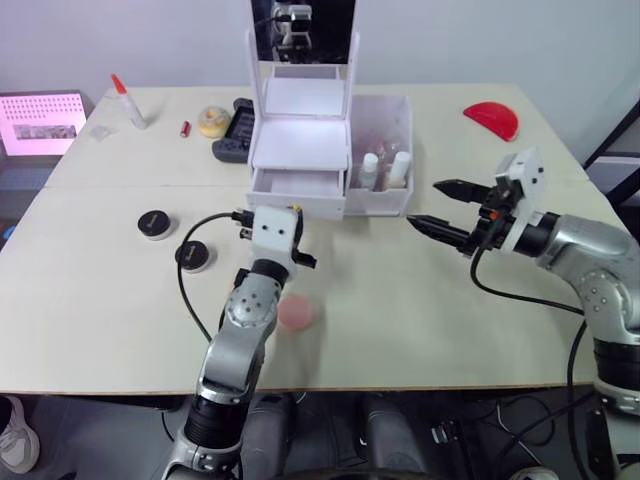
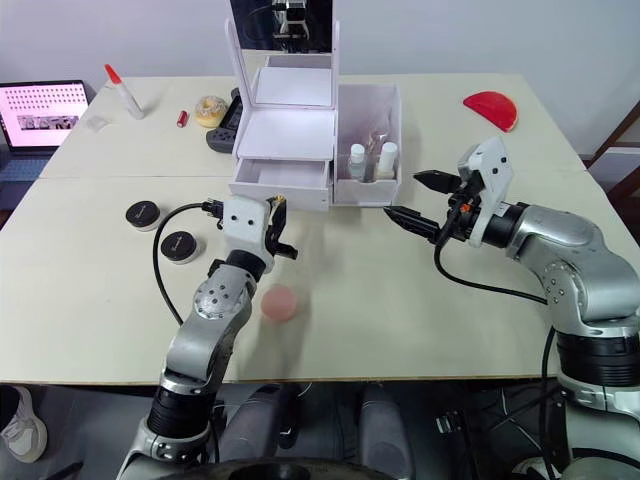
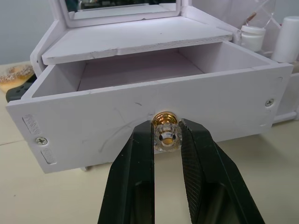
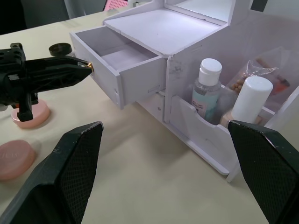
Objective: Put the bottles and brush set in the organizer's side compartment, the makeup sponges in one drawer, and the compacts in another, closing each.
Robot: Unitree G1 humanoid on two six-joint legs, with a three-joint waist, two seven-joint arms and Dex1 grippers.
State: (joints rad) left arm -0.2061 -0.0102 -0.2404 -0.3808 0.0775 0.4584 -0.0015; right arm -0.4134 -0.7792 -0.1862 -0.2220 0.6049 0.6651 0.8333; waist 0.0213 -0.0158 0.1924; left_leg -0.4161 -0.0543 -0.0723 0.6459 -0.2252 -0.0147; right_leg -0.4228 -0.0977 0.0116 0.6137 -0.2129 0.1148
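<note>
I see the organizer (image 1: 300, 150) at the table's (image 1: 420, 330) back, its upper drawer (image 3: 140, 116) pulled out and empty. My left gripper (image 3: 167, 140) pinches its gold knob (image 3: 166, 132). Two bottles (image 4: 208, 91) stand in the side compartment (image 4: 201, 135) (brush set behind). My right gripper (image 1: 440, 208) hangs spread wide just beside it.

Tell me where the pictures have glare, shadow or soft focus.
Left eye view: the organizer top glares near-white; a soft shadow lies beside the sponge. Left wrist view: the gold knob carries bright highlights, the bottles behind look soft. Right wrist view: the right gripper's fingers are crisp at the edges, and the bottles stay sharp.
</note>
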